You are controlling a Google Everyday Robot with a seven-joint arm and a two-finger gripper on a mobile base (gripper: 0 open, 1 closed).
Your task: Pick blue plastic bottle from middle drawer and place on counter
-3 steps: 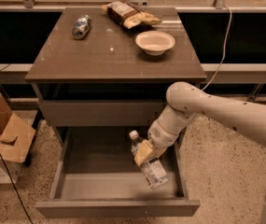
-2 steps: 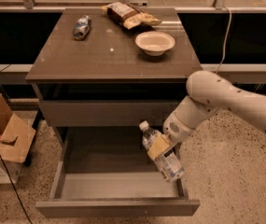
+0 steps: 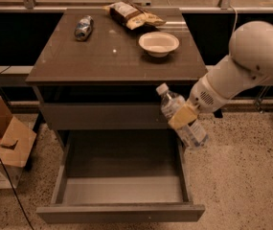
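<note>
From where I stand, the gripper [image 3: 184, 117] is pinched across the middle of the blue plastic bottle [image 3: 170, 102], with 1 tan finger pad lying over the label. The bottle hangs in the air just off the desk's front right corner. It is below the edge of the counter [image 3: 102, 59] and above the right wall of the open middle drawer [image 3: 121, 166], tilted with its white cap up and to the left.

I'd judge the bottle light, thin-walled and slick, so a hard squeeze could dent it or let it twist. The mid-body hold over the label looks sensible.

On the counter, a metal can [image 3: 83, 28] lies near the back left corner. A snack bag [image 3: 133, 16] sits at the back edge and a bowl [image 3: 159, 43] toward the right edge. The front left part looks the roomiest spot for setting it down.
</note>
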